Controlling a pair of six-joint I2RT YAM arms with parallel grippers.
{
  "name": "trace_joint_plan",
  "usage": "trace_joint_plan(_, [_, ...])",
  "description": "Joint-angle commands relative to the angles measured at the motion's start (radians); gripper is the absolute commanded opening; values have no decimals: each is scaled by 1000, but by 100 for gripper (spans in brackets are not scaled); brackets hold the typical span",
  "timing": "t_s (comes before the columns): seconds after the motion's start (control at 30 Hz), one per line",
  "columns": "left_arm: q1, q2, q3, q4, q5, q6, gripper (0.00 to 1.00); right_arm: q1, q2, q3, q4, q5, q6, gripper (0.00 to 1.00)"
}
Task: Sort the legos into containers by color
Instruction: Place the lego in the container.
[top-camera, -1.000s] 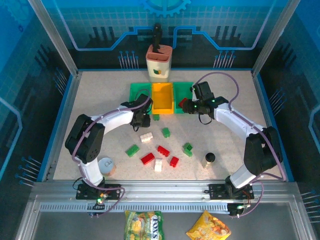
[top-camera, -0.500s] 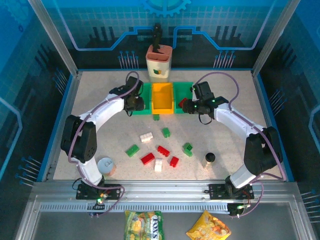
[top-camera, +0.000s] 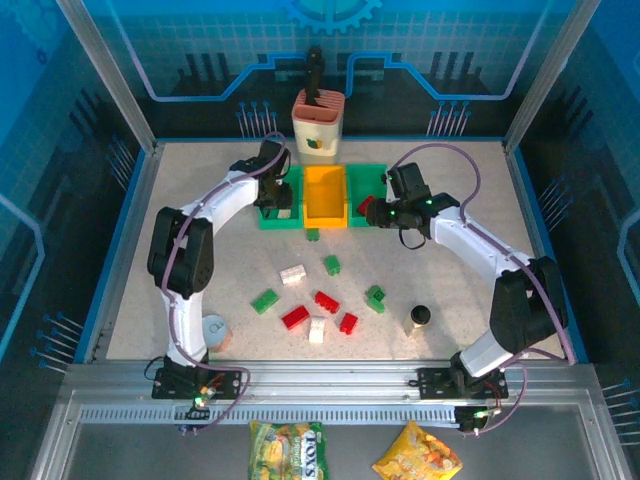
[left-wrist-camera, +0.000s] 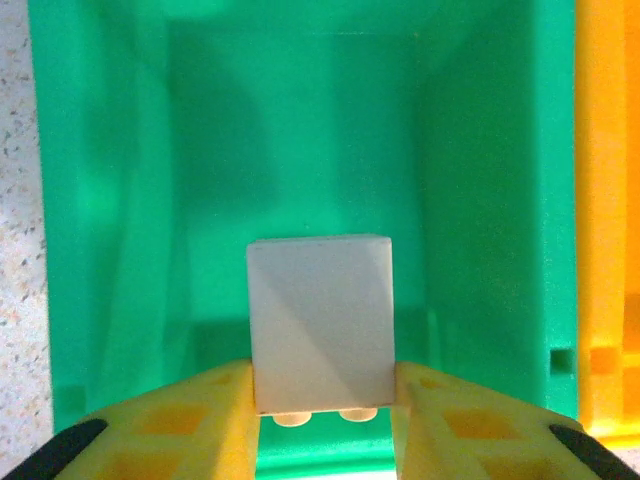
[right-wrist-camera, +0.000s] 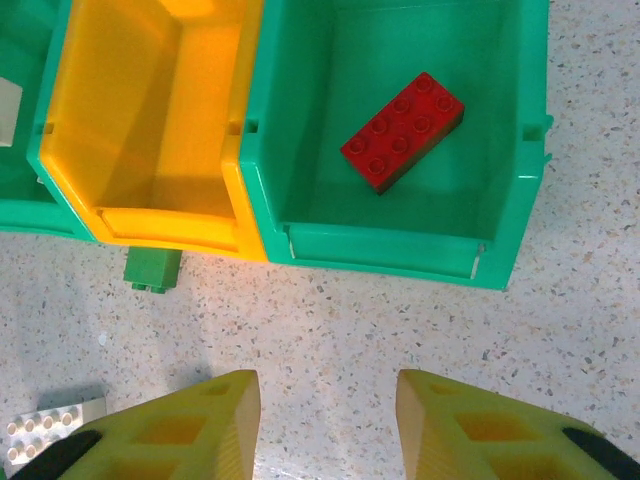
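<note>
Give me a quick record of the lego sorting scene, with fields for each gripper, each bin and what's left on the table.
left gripper: shut on white brick, above left green bin
right gripper: open, empty, over table in front of right green bin
right green bin: one red brick
yellow bin: no brick seen inside
table: loose bricks, red, green, white; one green brick by yellow bin's front

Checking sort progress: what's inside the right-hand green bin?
One red lego lies flat in the right green bin. From overhead the right gripper covers part of the bin's floor.
</note>
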Motion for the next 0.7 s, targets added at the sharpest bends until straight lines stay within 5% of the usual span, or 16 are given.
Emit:
trace_joint_plan(0.0, [14, 37, 46, -37, 14, 22, 39, -15, -34, 10, -31, 7, -14, 41])
trace_joint_plan(0.67, [17, -103, -67, -4, 63, -15, 45, 28, 1, 35, -20, -10, 5, 41])
